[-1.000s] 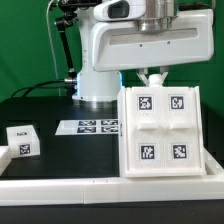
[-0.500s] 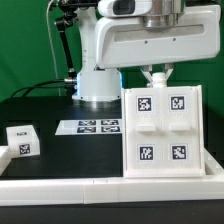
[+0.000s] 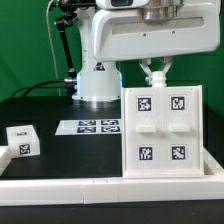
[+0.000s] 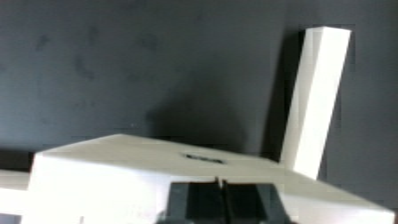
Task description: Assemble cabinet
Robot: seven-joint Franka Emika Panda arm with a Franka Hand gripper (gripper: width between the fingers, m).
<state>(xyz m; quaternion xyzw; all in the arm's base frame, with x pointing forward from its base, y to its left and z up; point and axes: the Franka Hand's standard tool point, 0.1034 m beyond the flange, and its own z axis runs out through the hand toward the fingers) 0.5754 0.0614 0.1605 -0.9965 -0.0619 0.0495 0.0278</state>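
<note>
Green curtain [image 3: 20, 40] hangs behind a black counter [image 3: 50, 105]. On the exterior view's right the cabinet [image 3: 162, 128] stands upright, near a low white rail [image 3: 70, 186] at the front edge. Its front shows four flat tags and two raised handles. The gripper [image 3: 152, 76] hangs just above the top edge of the cabinet. In the wrist view its fingers look pressed together with nothing between them.

The marker board [image 3: 95, 126] lies flat in the middle. A small white cube [image 3: 20, 140] sits well apart on the exterior view's left.

The cabinet looks like one joined body, so most of the work seems done. No loose panel is visible. Whether the hidden top or back needs another part, the pictures do not show.
</note>
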